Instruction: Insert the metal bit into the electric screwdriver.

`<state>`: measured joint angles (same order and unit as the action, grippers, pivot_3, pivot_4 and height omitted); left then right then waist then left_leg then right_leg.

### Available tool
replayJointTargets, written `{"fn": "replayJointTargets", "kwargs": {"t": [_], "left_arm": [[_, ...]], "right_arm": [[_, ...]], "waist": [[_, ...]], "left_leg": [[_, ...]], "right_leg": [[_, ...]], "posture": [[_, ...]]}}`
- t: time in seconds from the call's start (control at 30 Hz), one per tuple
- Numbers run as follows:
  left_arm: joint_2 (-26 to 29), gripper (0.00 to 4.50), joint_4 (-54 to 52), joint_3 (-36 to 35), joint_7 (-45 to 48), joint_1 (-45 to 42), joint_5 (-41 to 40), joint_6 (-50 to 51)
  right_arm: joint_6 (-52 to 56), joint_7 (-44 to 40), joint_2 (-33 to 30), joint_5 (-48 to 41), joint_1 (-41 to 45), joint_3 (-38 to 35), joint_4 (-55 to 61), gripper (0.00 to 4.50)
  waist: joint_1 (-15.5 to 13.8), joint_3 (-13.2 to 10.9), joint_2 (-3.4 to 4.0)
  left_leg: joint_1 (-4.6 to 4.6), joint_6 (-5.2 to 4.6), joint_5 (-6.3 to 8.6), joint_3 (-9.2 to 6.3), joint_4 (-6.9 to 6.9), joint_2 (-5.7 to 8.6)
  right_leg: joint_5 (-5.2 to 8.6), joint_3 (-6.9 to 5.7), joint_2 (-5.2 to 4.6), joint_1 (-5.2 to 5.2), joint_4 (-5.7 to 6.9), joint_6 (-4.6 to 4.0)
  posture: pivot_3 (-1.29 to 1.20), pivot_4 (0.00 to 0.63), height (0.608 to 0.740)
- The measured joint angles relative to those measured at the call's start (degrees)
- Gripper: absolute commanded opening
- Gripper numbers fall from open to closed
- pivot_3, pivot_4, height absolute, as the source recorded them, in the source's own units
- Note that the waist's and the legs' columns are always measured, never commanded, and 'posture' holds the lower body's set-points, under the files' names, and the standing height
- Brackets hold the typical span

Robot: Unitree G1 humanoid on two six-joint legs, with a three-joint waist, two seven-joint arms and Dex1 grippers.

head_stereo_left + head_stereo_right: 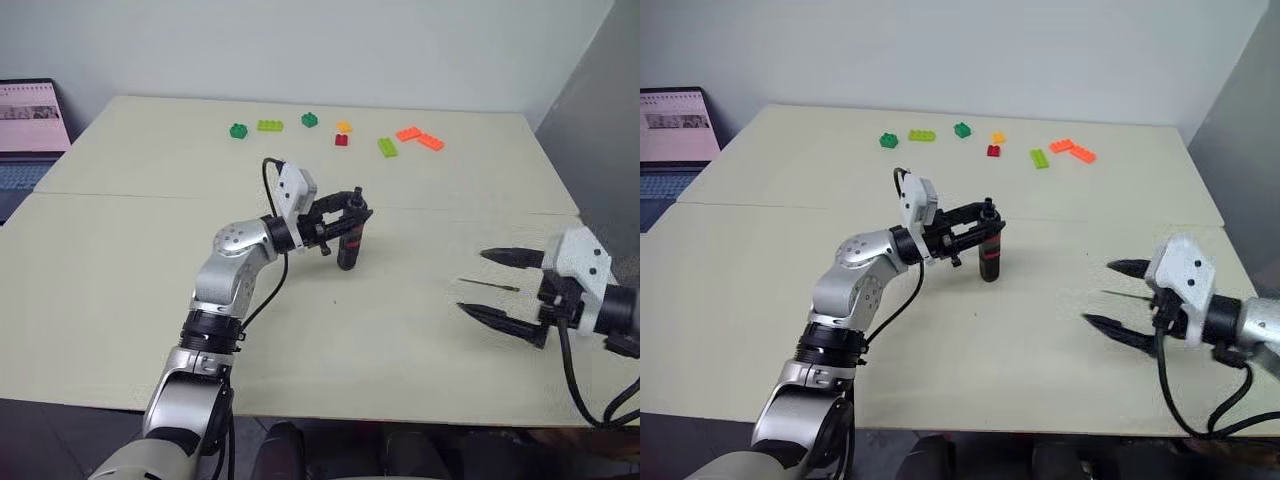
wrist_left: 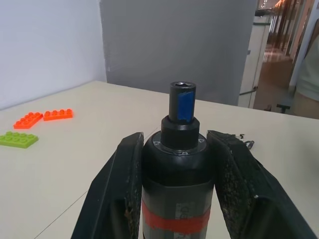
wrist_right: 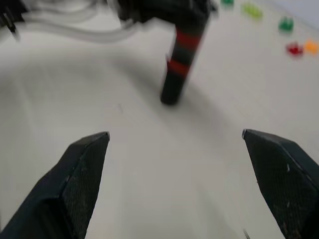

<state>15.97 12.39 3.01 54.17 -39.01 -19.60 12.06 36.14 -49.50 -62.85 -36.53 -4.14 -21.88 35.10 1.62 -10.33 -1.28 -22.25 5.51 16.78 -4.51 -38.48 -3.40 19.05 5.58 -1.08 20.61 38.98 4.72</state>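
- Head views: our left claw (image 1: 345,222) pinches the screwdriver (image 1: 349,244) upright above the desk (image 1: 120,280). The bit (image 1: 490,285), a needle-thin dark rod, lies flat on the desk between the spread fingers of our right claw (image 1: 487,283). We judge a low, square pinch at mid-rod best, as it could roll.
- Left wrist view: the screwdriver is smooth black with a red band, its round socket facing up, ready for the bit.
- Right wrist view: matte, wedge-shaped fingers stand wide apart.
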Motion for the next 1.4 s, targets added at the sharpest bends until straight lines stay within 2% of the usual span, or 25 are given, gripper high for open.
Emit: {"fn": "replayJointTargets", "kwargs": {"t": [0.07, 0.13, 0.23, 0.3, 0.47, 0.67, 1.0, 1.23, 1.4], "left_arm": [[-0.2, 1.64, 0.2, 0.3, 0.0, -0.2, 0.4, 0.0], [-0.4, 1.64, 0.4, 0.6, -0.1, -0.4, 0.7, -0.1], [-0.5, 1.64, 0.6, 1.4, 0.1, -0.6, 1.2, -0.7], [-0.4, 1.64, 0.7, 1.3, 0.2, -0.6, 1.2, -1.2], [-0.6, 1.64, 1.3, 1.7, 0.2, -1.3, 1.6, -1.5], [-0.7, 1.64, 1.0, 1.8, 0.2, -1.2, 1.6, -1.6], [-0.4, 1.64, -0.3, 1.8, -0.6, -0.2, 1.7, -1.5], [-0.3, 1.64, -0.4, 1.8, -1.1, 0.0, 1.8, -1.5], [0.1, 1.64, -0.4, 1.8, -1.1, 0.1, 1.9, -1.4]], "right_arm": [[-1.3, -3.9, -4.5, 2.9, 0.7, 2.1, -4.3, 4.5], [-3.4, -8.1, -9.6, 7.1, 4.4, 7.3, -9.8, 4.5], [-7.4, -14.5, -13.3, 16.6, 15.5, 19.8, -20.4, 4.5], [-10.1, -18.3, -11.5, 22.9, 23.8, 27.9, -27.4, 4.5], [-16.8, -25.2, -0.8, 38.6, 42.4, 44.2, -45.4, 4.5], [-22.4, -27.8, 6.0, 47.5, 49.9, 50.5, -58.8, 4.5], [-26.5, -29.9, 7.9, 52.5, 53.1, 50.8, -65.7, 4.5], [-25.5, -31.2, 9.5, 53.4, 53.1, 50.0, -66.0, 3.1], [-25.6, -31.7, 10.2, 54.1, 53.1, 50.0, -66.5, 1.89]], "waist": [[0.1, 0.0, 0.02], [0.3, 0.0, 0.04], [0.4, 0.0, 0.06], [0.3, 0.0, 0.09], [0.5, -0.1, 0.21], [0.1, -0.1, 0.27], [0.2, -0.1, 0.27], [0.4, -0.1, 0.25], [0.8, -0.1, 0.25]], "left_leg": [[0.34, -0.01, 0.0, 0.04, 0.1, 0.01], [0.55, -0.01, 0.0, 0.05, 0.18, 0.01], [0.66, -0.02, -0.01, 0.07, 0.28, -0.01], [0.66, -0.02, -0.01, 0.07, 0.34, -0.03], [0.59, 0.05, -0.06, 0.08, 0.33, -0.03], [0.5, 0.17, -0.12, 0.07, 0.3, -0.02], [0.56, 0.16, -0.12, 0.06, 0.28, -0.02], [0.66, 0.11, -0.09, 0.06, 0.24, -0.02], [0.87, 0.01, -0.04, 0.06, 0.26, -0.02]], "right_leg": [[0.01, 0.06, 0.0, -0.24, -0.02, 0.01], [0.01, 0.09, 0.0, -0.39, -0.06, 0.01], [0.01, 0.09, 0.0, -0.41, -0.1, 0.01], [0.02, 0.07, 0.0, -0.37, -0.12, 0.01], [0.01, 0.06, -0.01, -0.27, -0.1, 0.01], [0.01, 0.01, -0.07, -0.25, -0.1, 0.0], [0.01, -0.01, -0.08, -0.34, -0.07, 0.0], [0.0, 0.0, -0.07, -0.43, -0.07, 0.0], [0.01, 0.01, -0.07, -0.64, -0.07, 0.01]], "posture": [[0.0, 0.15, 0.74], [0.0, 0.15, 0.74], [0.0, 0.15, 0.74], [0.0, 0.15, 0.74], [0.0, 0.15, 0.74], [0.0, 0.15, 0.74], [0.0, 0.15, 0.74], [0.0, 0.15, 0.74], [0.0, 0.15, 0.74]]}}
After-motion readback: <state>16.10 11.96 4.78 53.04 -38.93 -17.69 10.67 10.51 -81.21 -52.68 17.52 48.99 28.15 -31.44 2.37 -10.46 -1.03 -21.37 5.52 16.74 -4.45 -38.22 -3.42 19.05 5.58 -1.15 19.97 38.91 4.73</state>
